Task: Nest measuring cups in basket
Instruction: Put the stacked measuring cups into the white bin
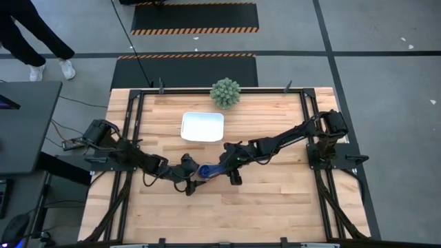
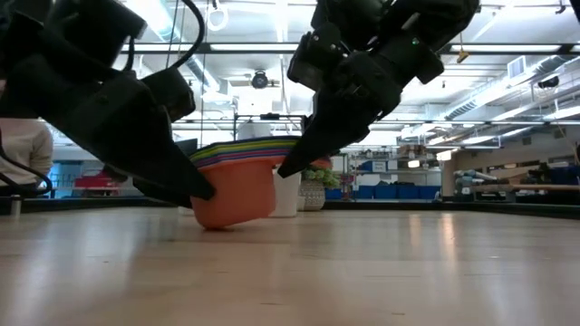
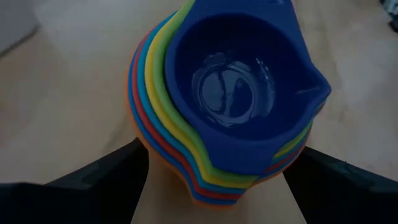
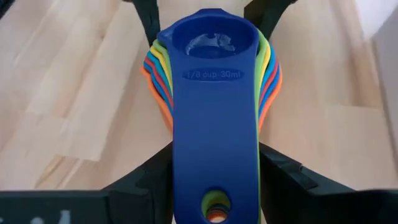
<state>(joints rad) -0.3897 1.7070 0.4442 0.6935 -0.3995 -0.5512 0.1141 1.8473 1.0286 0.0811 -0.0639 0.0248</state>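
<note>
The measuring cups (image 1: 207,170) are nested in one stack, navy innermost and orange outermost, lying between my two grippers at the table's middle. In the low view the stack (image 2: 237,186) is tilted, handle side higher. My left gripper (image 1: 193,178) comes from the table's left and is shut on the bowl end. My right gripper (image 1: 224,167) comes from the right and is shut on the handles. The white basket (image 1: 202,127) sits on the table beyond them, toward the far edge. My left gripper (image 3: 217,186) has the stack's bowl end between its two fingers, one finger (image 3: 124,177) on each side of the outer orange cup's wall (image 3: 163,171). It reaches in low from the table's left. Whether the orange cup's bottom (image 2: 213,222) touches the table, I cannot tell. My right gripper (image 4: 216,171) pinches the stacked flat handles by their side edges (image 4: 180,155), near the free end with the hole. Its fingers (image 4: 152,177) lie along the handles, slanting down from the table's right. The handle end is held higher than the bowls.
A spiky grey-green ball plant (image 1: 225,92) stands at the far edge behind the basket. Black frame rails run along the table's sides. Bare wood lies toward the near edge. A person's legs (image 1: 34,41) show on the floor beyond the far left corner.
</note>
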